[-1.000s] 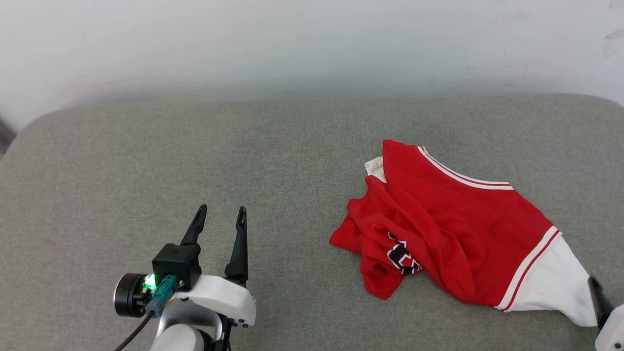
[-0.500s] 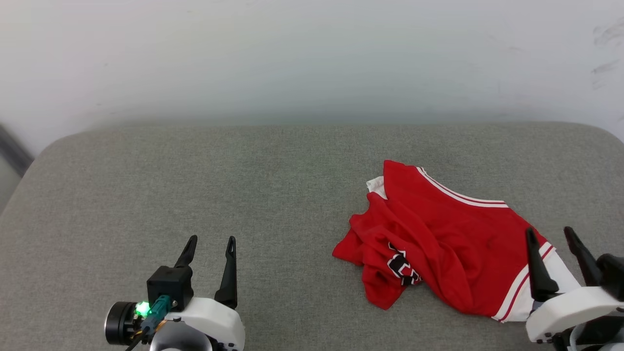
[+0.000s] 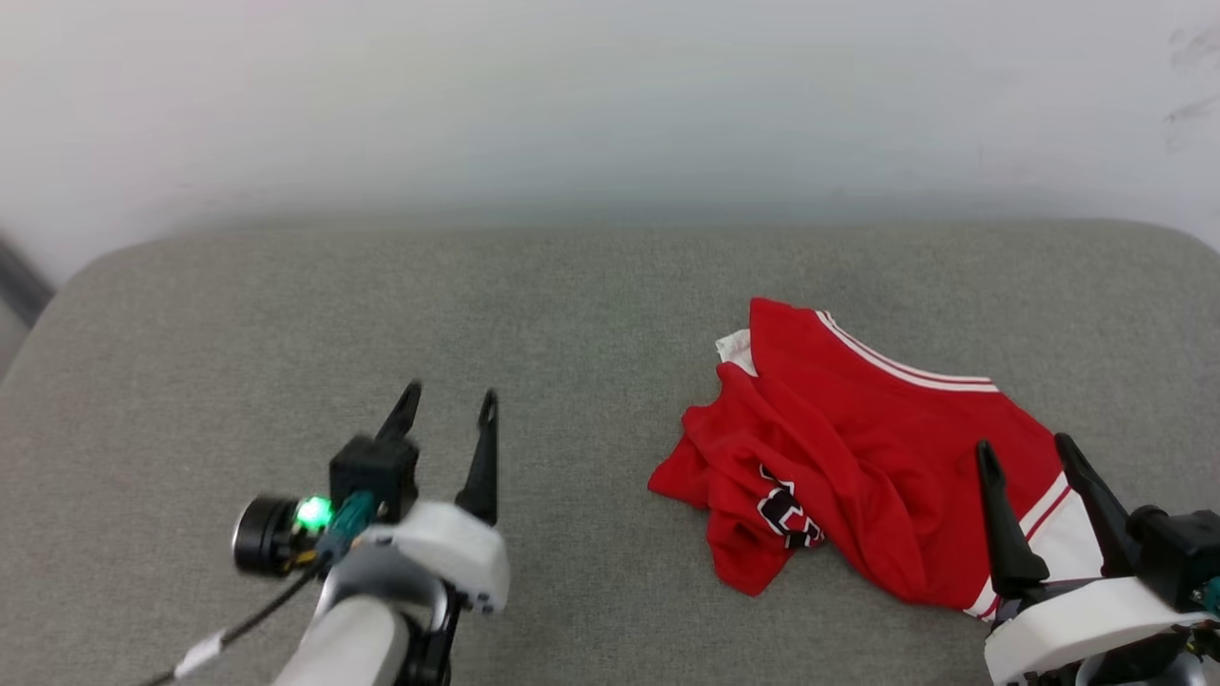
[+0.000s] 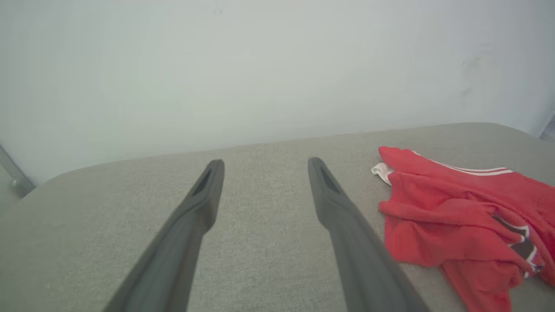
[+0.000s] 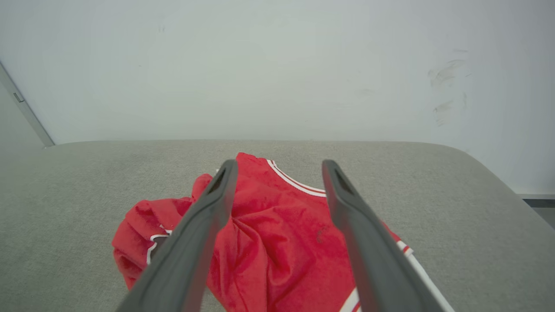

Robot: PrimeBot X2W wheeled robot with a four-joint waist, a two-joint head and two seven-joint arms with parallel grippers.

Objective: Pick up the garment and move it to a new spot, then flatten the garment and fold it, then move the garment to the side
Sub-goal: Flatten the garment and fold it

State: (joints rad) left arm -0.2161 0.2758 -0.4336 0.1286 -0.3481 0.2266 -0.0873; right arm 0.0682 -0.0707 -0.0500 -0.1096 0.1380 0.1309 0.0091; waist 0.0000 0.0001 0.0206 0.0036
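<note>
Might pinch just one loose fold of the bunched-up garment (image 3: 858,448) on the right side of the gray cushion (image 3: 286,314) and drop it, with left gripper (image 3: 450,393) and right gripper (image 3: 1022,446) both spread wide, holding nothing.

The head camera looks down and forward from above onto the grey woven-fabric cushion top (image 3: 572,314), with the pale wall (image 3: 610,95) beyond it. The left wrist camera sits low over that cushion, facing the wall along the left gripper (image 4: 265,161), with the crumpled red jersey shirt (image 4: 455,203) at its right edge. The right wrist camera faces the wall too, along the right gripper (image 5: 279,162), close over the shirt. All three views share shirt, cushion and wall.
</note>
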